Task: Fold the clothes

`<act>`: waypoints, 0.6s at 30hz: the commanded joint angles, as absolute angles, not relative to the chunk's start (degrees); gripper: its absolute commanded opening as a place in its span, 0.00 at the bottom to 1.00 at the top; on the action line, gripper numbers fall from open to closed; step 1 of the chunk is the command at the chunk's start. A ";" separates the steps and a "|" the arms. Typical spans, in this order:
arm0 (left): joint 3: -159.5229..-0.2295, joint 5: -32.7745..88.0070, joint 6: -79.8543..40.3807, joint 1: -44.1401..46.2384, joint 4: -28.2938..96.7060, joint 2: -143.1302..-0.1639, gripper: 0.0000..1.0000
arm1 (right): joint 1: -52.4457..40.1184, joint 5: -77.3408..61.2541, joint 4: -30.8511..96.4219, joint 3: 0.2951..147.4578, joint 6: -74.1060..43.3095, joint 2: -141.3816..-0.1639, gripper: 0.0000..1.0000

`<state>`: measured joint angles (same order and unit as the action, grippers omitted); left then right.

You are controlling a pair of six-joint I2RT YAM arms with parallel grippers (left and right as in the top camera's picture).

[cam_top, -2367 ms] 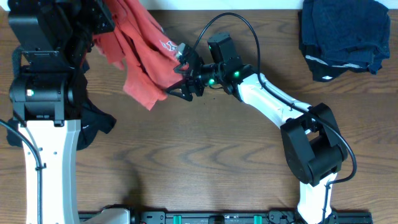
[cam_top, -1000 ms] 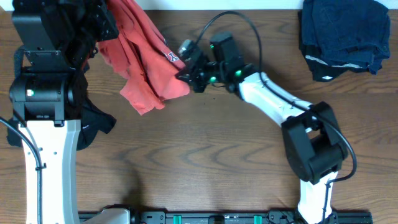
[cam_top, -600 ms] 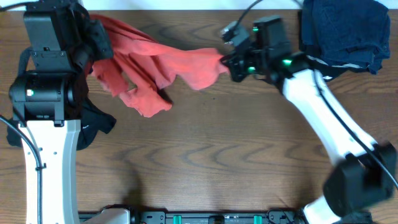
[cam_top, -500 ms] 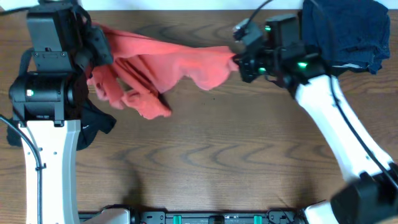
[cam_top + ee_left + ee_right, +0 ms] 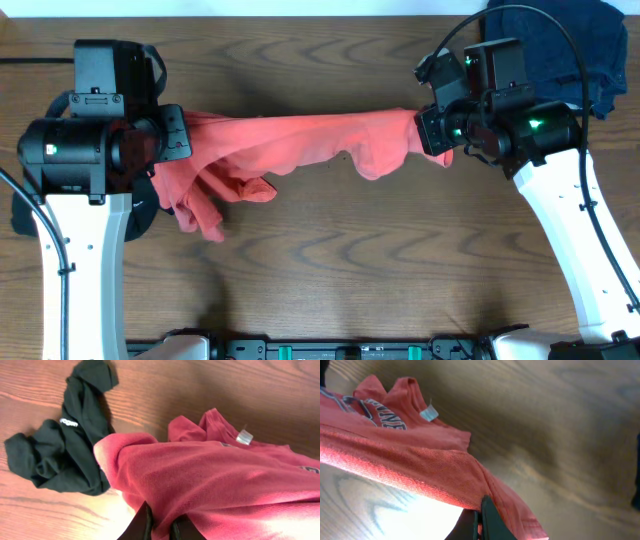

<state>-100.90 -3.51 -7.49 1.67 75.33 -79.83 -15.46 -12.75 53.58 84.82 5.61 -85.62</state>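
The clothes are two garments and a dark navy pile. A coral-red T-shirt (image 5: 310,140) hangs stretched in a band between both grippers over the table's middle. My left gripper (image 5: 182,142) is shut on its bunched left end (image 5: 210,480), with cloth wedged between the fingers (image 5: 161,519). My right gripper (image 5: 425,135) is shut on a thin edge of the shirt (image 5: 410,460), pinched at the tips (image 5: 479,510). Navy-and-white lettering (image 5: 375,415) and a white tag (image 5: 429,412) show near the neck. A limp black garment (image 5: 60,455) lies crumpled on the wood below the left arm (image 5: 143,218).
A dark navy pile of cloth (image 5: 590,50) sits at the back right corner, partly behind the right arm. Both white arm columns (image 5: 80,270) rise from the front edge. Loose shirt folds (image 5: 205,195) droop beside the left arm.
The right gripper has pulled its end of the T-shirt far to the right. The left gripper has come forward, and the shirt now spans between them as a stretched band.
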 commanded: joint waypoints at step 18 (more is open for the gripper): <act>-93.23 -3.62 -2.98 1.10 57.93 -100.88 0.15 | -9.78 -0.64 37.74 85.49 0.91 -98.83 0.01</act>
